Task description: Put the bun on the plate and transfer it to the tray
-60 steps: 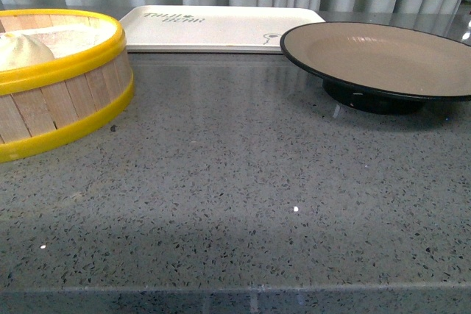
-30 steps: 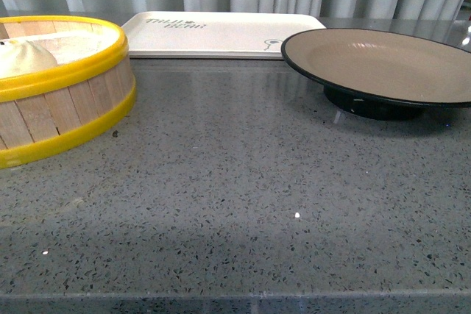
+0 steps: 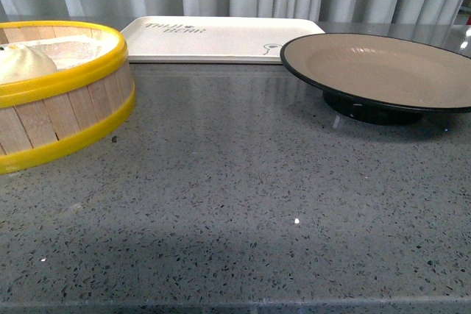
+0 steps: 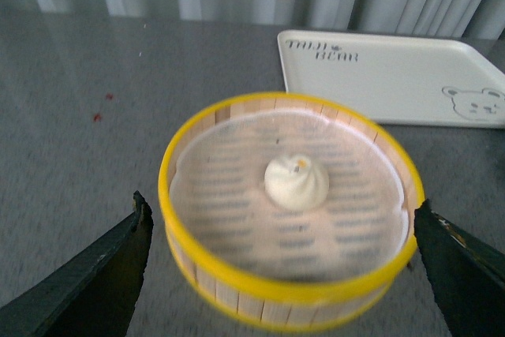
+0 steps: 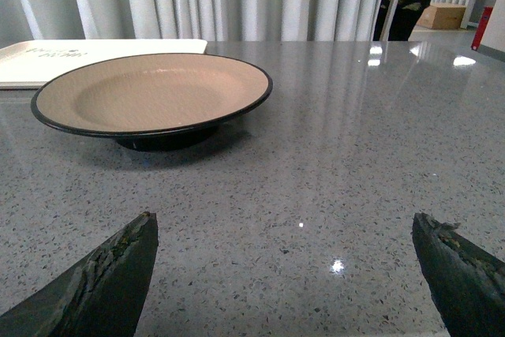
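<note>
The creamy-white bun (image 4: 296, 182) lies in the middle of the yellow-rimmed wooden steamer basket (image 4: 197, 274); in the front view the bun (image 3: 26, 62) peeks over the basket rim at the left. My left gripper (image 4: 280, 230) is open, above the basket. The tan plate (image 3: 383, 71) with black rim stands at the right; it also shows in the right wrist view (image 5: 150, 92). The cream-white tray (image 3: 213, 37) lies at the back, also in the left wrist view (image 4: 394, 76). My right gripper (image 5: 284, 254) is open, short of the plate, low over the counter.
The steamer basket (image 3: 66, 119) stands on the grey speckled counter (image 3: 243, 196) at the left. Grey curtains hang behind the counter. A cardboard box (image 5: 442, 15) and a red object (image 5: 481, 29) stand far off beyond the counter in the right wrist view.
The front view has tilted slightly: basket, tray and plate sit a little lower in the picture. The things themselves have not moved on the counter.
</note>
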`<action>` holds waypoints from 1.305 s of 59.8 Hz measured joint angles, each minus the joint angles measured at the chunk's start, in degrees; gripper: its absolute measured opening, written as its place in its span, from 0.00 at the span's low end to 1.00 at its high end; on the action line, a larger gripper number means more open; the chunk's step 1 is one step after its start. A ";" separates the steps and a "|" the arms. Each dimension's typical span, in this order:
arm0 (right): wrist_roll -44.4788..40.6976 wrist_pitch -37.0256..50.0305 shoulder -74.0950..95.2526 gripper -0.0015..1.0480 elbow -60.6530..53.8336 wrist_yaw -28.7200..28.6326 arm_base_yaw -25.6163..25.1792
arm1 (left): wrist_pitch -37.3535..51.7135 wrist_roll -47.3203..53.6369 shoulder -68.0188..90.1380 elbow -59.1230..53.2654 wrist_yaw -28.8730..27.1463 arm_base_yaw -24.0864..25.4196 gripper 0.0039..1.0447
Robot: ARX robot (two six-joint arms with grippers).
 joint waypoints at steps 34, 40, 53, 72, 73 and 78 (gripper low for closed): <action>0.00 0.00 0.00 0.92 0.00 0.00 0.00 | -5.29 5.16 32.89 19.58 -10.49 -9.27 0.94; 0.00 0.00 0.00 0.92 0.00 0.02 0.00 | -6.75 5.03 34.53 20.35 -10.78 -9.09 0.94; 0.00 0.00 0.00 0.92 0.00 0.02 0.00 | -9.64 4.33 36.02 21.86 -11.32 -8.85 0.94; 0.00 0.00 0.00 0.92 0.00 0.00 0.00 | -12.59 2.01 38.64 22.51 -11.80 -8.02 0.94; 0.00 0.00 0.00 0.92 0.00 0.02 0.00 | -12.57 1.99 38.71 22.51 -11.80 -7.96 0.94; 0.00 0.00 0.00 0.92 0.00 0.02 0.00 | -12.57 1.66 39.06 22.53 -11.80 -7.58 0.94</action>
